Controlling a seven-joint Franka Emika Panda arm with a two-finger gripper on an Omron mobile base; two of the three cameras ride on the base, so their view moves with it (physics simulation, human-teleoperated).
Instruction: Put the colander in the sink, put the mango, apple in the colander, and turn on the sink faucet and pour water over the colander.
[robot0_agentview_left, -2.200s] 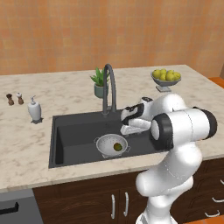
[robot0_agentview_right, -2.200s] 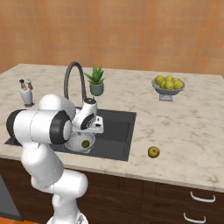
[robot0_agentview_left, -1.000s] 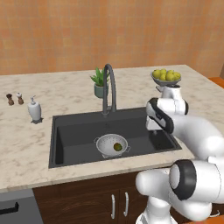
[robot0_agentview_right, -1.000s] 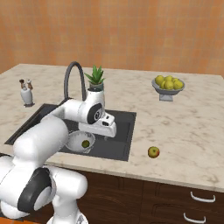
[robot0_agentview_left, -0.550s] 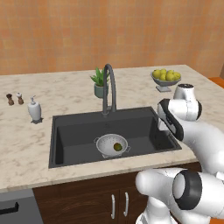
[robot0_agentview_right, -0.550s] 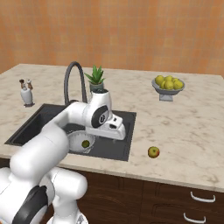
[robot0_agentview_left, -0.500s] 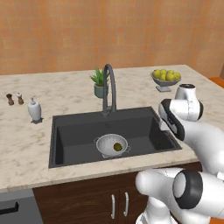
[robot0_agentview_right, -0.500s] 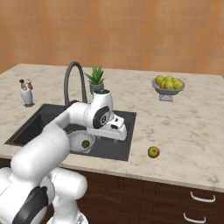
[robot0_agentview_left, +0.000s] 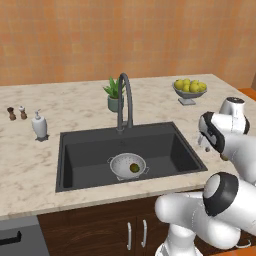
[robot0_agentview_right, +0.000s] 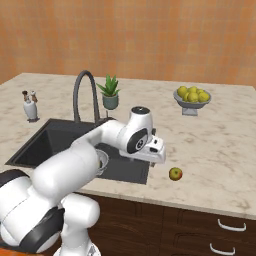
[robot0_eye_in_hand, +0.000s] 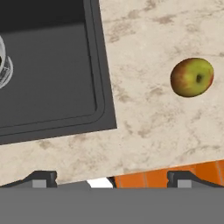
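The white-silver colander (robot0_agentview_left: 128, 166) sits on the floor of the dark sink (robot0_agentview_left: 80, 155), with the dark green mango (robot0_agentview_left: 134, 168) inside it. Behind the basin rises the gooseneck faucet (robot0_agentview_left: 125, 100), and no water runs from it. The yellow-green, red-tinged apple (robot0_agentview_right: 175, 173) lies on the counter to the right of the sink. My gripper (robot0_agentview_right: 158, 158) hangs open and empty over the counter by the sink's right rim, a little left of the apple. In the hand view the apple (robot0_eye_in_hand: 191, 77) is at the upper right, off the line between my fingertips (robot0_eye_in_hand: 43, 178).
A bowl of pale yellow fruit (robot0_agentview_right: 191, 97) stands at the back right and a potted plant (robot0_agentview_right: 110, 92) beside the faucet. A soap dispenser (robot0_agentview_left: 39, 125) and two small shakers (robot0_agentview_left: 16, 113) stand left of the sink. The counter's front edge (robot0_eye_in_hand: 153, 168) is close below the apple.
My hand has swung right, from above the sink's right half to over the counter beside the apple. The jaws stayed open. The colander, mango and apple have not moved.
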